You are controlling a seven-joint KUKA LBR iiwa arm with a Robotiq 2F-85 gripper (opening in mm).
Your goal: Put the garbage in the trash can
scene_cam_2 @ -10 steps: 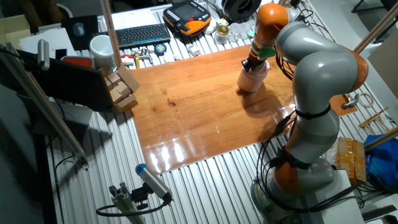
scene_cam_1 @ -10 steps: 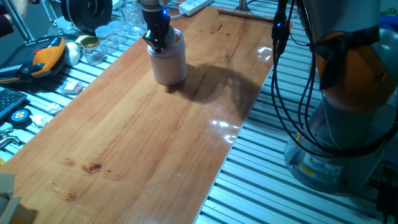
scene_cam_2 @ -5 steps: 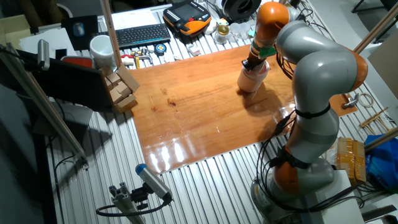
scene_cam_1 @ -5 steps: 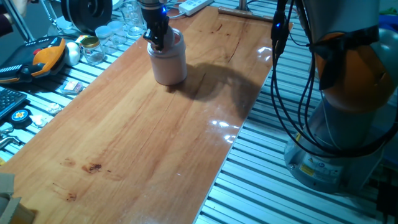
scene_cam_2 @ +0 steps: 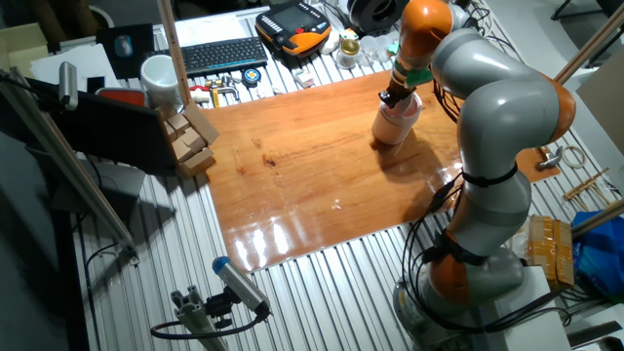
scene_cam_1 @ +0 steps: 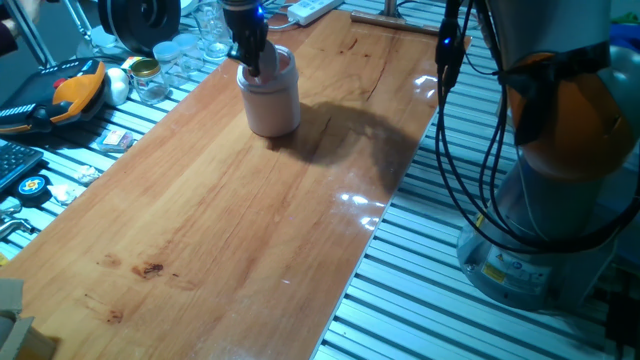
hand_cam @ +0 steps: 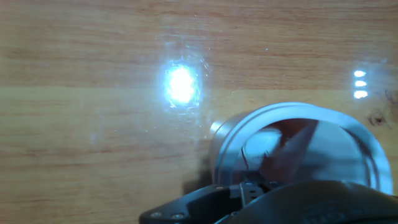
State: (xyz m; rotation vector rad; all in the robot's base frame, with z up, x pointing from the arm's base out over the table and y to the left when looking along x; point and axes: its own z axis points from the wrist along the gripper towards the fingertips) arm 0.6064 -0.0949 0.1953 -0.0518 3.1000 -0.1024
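A: Where is the garbage (hand_cam: 260, 144) at this moment?

B: In the hand view a small white lump shows inside the round opening of the trash can (scene_cam_1: 272, 97), under the lid, which looks tilted. It seems already inside the bin, although the picture is blurred there.

A: And the gripper (scene_cam_1: 249, 58)?

B: It hangs at the top of the can, at the rim. Its jaws are shut, with nothing between them.

A: How would such a wad handle?

B: By judgement it is very light and soft. It would crush under little force and could stick to a finger pad. A gentle pinch across its middle should be enough.

A: And the can on the wooden table (scene_cam_1: 230, 230)?

B: It is probably light plastic, so a sideways push at the rim could tip it. The lid swings easily.
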